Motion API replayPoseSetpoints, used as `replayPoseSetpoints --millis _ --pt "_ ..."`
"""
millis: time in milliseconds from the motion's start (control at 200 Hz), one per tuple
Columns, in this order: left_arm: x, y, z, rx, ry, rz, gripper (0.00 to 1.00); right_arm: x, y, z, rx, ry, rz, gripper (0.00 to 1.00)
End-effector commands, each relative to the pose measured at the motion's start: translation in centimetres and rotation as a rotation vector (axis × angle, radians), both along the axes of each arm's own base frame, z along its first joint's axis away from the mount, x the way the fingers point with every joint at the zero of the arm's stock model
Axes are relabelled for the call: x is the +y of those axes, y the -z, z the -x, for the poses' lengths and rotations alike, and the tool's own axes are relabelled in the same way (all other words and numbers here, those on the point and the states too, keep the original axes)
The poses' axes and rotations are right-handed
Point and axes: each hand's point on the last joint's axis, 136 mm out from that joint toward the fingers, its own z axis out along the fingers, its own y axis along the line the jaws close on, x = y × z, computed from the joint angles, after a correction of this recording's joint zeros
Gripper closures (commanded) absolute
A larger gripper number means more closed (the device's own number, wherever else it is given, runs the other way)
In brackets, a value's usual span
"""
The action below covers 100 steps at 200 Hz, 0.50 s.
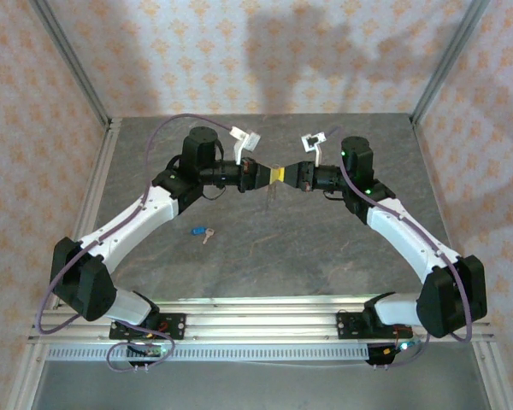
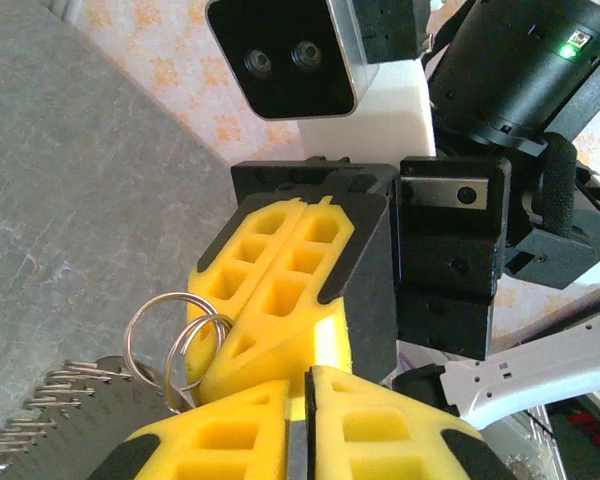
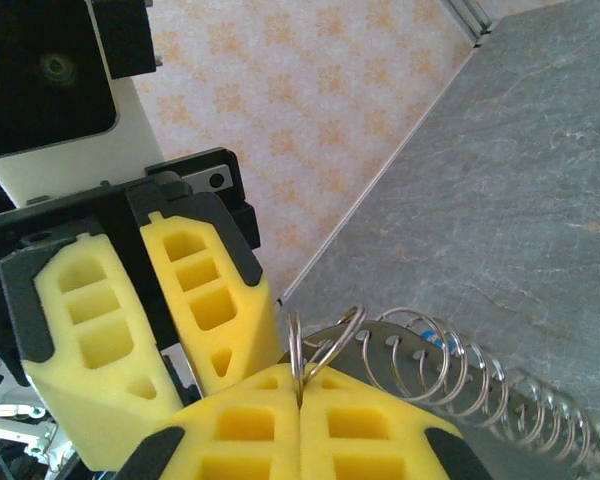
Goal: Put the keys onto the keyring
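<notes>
Above the middle of the table (image 1: 325,256) the two grippers meet tip to tip. The right gripper (image 1: 282,175) is clamped shut on the keyring (image 3: 296,345), and the left gripper (image 1: 272,174) has its pads nearly together just beside the same rings; I cannot tell whether it nips them. Down on the table, toward the near left and well apart from both tips, lies a key (image 1: 203,231), its metal blade pointing toward the near edge and its blue head to the left. It sits close by the left arm, which I judge the nearer one to fetch it.
</notes>
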Motion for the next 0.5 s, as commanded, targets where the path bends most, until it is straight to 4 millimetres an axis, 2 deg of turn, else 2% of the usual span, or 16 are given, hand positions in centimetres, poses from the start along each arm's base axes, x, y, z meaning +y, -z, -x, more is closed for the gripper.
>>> replayPoseSetpoints --millis 0,55,120,240,355,495 --pt "-0.7 -0.3 0.6 -0.039 0.058 -0.003 0.90 0.0 -2.8 0.7 -0.095 -0.037 -0.044 1.00" --pt "-0.6 -0.2 0.5 -0.043 0.045 -0.008 0.93 -0.1 -2.6 0.6 -0.094 -0.032 -0.036 1.00" --pt "-0.1 -0.6 -0.2 -0.055 -0.005 0.003 0.92 -0.2 -2.3 0.6 -0.093 -0.026 -0.023 1.00" --pt "1.7 -2.0 -1.6 -0.086 -0.118 0.045 0.81 -0.4 -1.7 0.5 -0.081 -0.017 -0.016 1.00" --pt "3.2 -3.1 -2.3 -0.111 -0.182 0.072 0.64 -0.5 -1.7 0.6 -0.078 -0.014 -0.016 1.00" --pt "3.1 -3.1 -2.2 -0.110 -0.157 0.053 0.62 -0.5 -2.0 0.6 -0.079 -0.020 -0.024 1.00"
